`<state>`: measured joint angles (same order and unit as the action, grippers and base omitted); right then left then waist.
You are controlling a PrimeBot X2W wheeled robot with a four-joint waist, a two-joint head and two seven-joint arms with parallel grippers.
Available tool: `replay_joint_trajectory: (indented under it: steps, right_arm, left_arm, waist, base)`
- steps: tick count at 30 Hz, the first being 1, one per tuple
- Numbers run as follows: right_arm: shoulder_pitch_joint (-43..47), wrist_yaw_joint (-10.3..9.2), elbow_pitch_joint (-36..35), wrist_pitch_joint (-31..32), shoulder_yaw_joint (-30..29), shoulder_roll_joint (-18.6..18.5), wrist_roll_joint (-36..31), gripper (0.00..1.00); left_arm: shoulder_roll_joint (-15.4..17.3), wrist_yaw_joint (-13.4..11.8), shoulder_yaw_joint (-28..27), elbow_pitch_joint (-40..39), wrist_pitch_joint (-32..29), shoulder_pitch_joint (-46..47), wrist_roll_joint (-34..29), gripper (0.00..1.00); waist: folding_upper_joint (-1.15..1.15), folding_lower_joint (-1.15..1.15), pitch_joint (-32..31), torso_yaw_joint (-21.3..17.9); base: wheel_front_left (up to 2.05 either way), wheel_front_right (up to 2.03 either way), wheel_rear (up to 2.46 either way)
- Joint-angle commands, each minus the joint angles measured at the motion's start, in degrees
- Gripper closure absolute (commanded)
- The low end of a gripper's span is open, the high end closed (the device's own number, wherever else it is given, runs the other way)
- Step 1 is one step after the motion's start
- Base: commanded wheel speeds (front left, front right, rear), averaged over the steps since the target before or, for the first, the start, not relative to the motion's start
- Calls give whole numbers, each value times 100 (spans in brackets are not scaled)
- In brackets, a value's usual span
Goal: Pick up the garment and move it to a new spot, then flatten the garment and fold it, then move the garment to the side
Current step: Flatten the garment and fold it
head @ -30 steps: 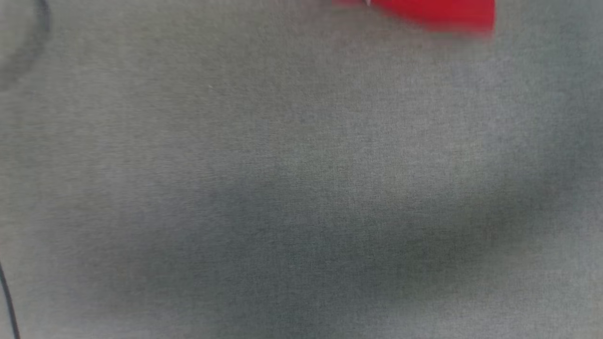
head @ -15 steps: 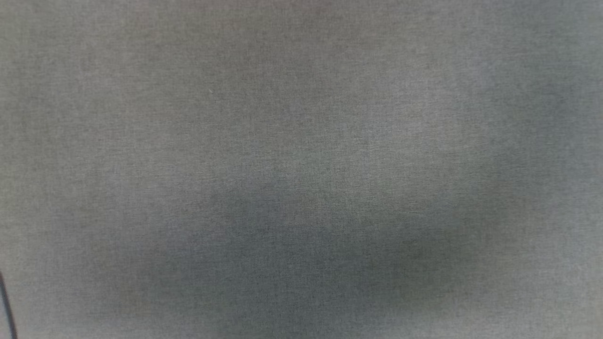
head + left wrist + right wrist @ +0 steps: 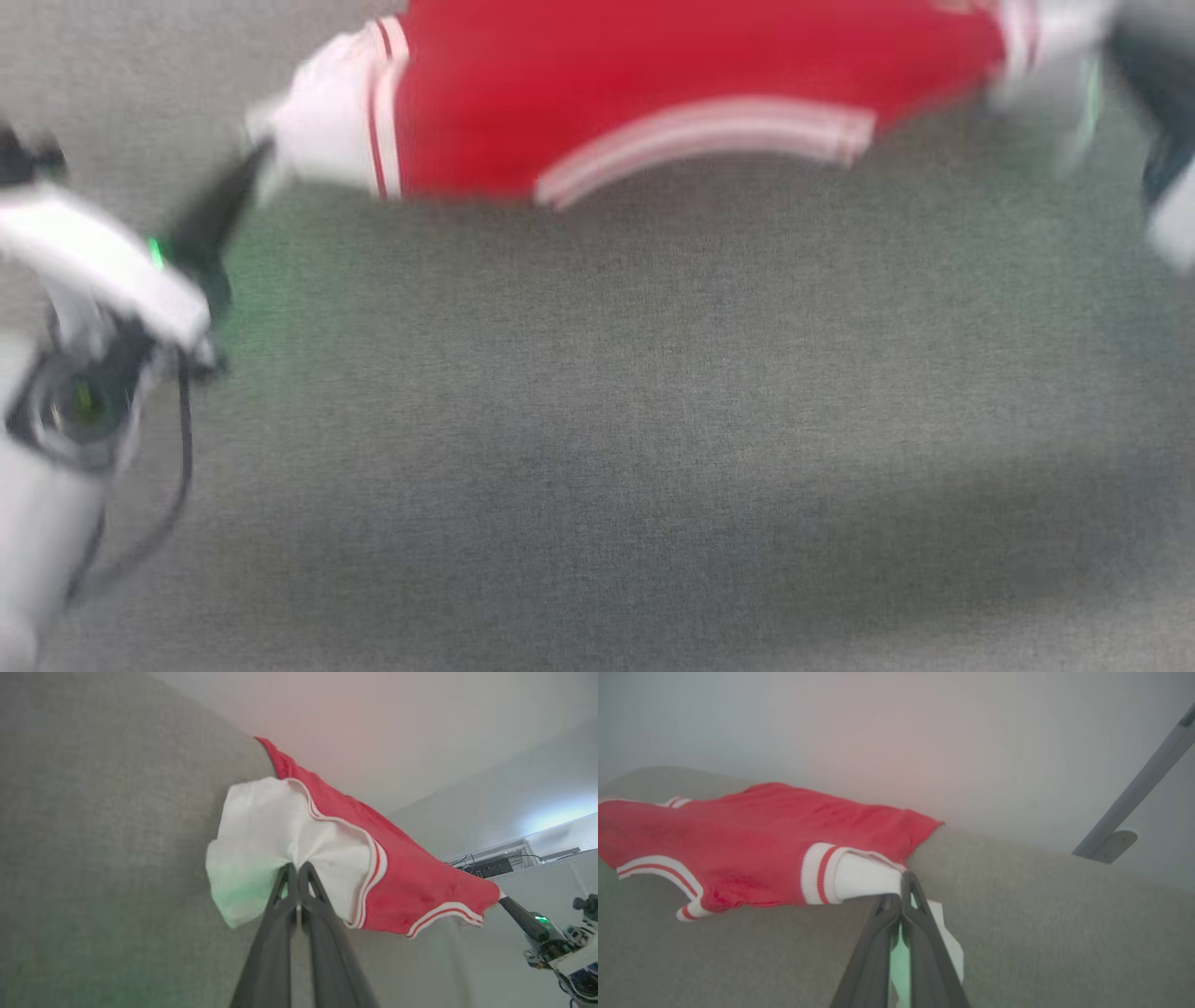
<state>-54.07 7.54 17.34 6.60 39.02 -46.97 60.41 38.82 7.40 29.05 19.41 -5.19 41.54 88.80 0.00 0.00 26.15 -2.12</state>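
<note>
Grey woven cloth surface [image 3: 653,420] spreads beneath everything, and a pale wall [image 3: 896,728] rises behind it in both wrist views. The garment [image 3: 607,84], a red short-sleeved jersey with white-and-red striped trim and white sleeves, is stretched sideways across the top of the blurred head view, from about 10 o'clock to 1 o'clock. Its trimmed lower edge curves above the cloth. Whether its far part touches the surface cannot be told.

The left gripper [image 3: 295,870], with two long dark fingers, is clamped on a bunched fold of the white sleeve at one end. In the head view it sits at 9 o'clock, tips at the garment's white corner. The right gripper [image 3: 903,884] is likewise pinched tight on white fabric just beside a striped band.

Green light tints the fabric near both grippers. A slanted grey metal bar [image 3: 1134,788] on a small bracket stands at 2 o'clock in the right wrist view. Dark equipment with cables [image 3: 495,863] sits at 3 o'clock in the left wrist view.
</note>
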Motion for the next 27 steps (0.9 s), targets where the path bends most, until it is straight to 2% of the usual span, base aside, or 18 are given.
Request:
replay_joint_trajectory:
  steps: [1, 5, 10, 11, 19, 24, 27]
  right_arm:
    - [356, -10, -200, 122, -4, -150, 79, 100]
    - [1537, -10, -657, 602, -115, -505, 468, 100]
    - [2784, -9, -1357, 1123, -264, -812, 748, 100]
    - [2784, -9, -1357, 1123, -264, -812, 748, 100]
    - [4350, -8, -2342, 2017, -692, -1337, 857, 100]
    - [5033, -8, -2732, 2181, -1332, -1353, 808, 100]
    - [5282, -8, -2846, 2279, -1707, -1146, 586, 100]
  left_arm:
    - [132, 8, 30, -177, -34, -312, 40, 100]
    - [457, 8, 243, -783, -230, -1227, 151, 100]
    - [963, 9, 631, -1374, -416, -2076, -142, 100]
    - [963, 9, 631, -1374, -416, -2076, -142, 100]
    - [1603, 9, 739, -2109, -356, -2990, -73, 100]
    - [1968, 8, 686, -2630, -198, -3522, 85, 100]
    - [1956, -39, 656, -2783, -29, -3616, 6, 100]
  waist:
    - [0, 0, -140, 39]
    - [0, 0, -339, 114]
    - [0, 0, -468, 164]
    - [0, 0, -468, 164]
    - [0, 0, -555, 206]
    - [0, 0, -570, 191]
    - [0, 0, -558, 202]
  base:
    - [0, 0, 0]
    - [0, 0, 0]
    - [0, 0, 0]
    - [0, 0, 0]
    - [0, 0, 0]
    - [0, 0, 0]
    - [0, 0, 0]
